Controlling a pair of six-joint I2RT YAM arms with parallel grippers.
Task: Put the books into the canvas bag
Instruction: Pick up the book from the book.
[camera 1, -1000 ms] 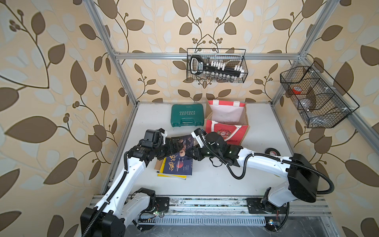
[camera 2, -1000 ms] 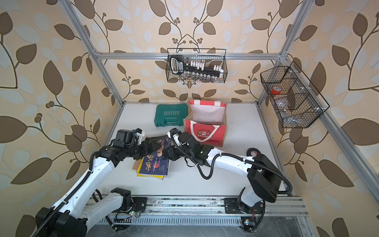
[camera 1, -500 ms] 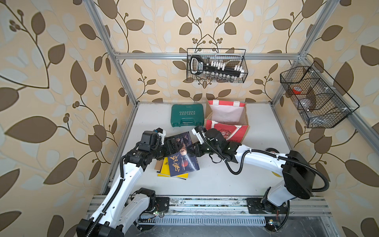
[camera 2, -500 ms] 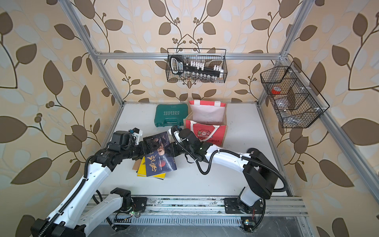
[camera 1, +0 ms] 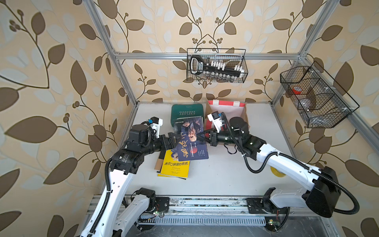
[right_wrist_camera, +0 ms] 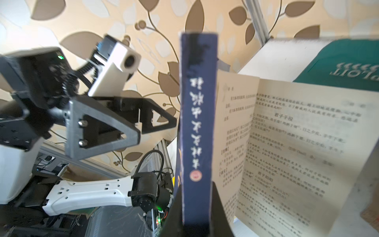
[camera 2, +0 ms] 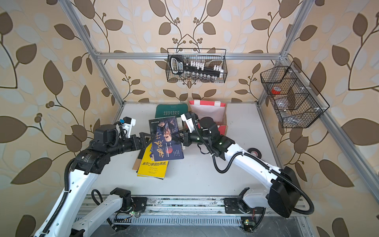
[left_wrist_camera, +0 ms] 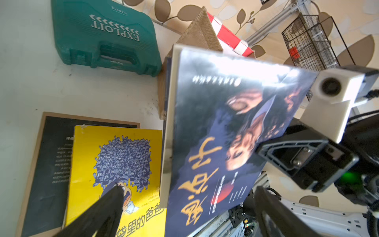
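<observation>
1. Books: a glossy navy paperback (camera 1: 190,139), with gold characters and a painted face on its cover, hangs above the white table (camera 1: 215,176). The right claw (camera 1: 202,137) is clenched on its spine edge, and the cream pages fan open in the right wrist view.
2. At the book's opposite edge, the left claw (right_wrist_camera: 157,127) gapes wide, gripping nothing.
3. Below, a bright yellow paperback (camera 1: 175,167) lies flat atop a black paperback (camera 1: 158,164) bordered in tan.
4. At the table's rear the canvas bag (camera 1: 225,103) stands open, boxy, in coarse tan weave with red-and-white trim and white lining. It sits just beside a ribbed green plastic tool case (camera 1: 186,111).
5. On the walls, the back wire basket (camera 1: 217,67) holds a black-handled tool set. The side wire basket (camera 1: 315,96) holds a red tape roll (camera 1: 296,89).
</observation>
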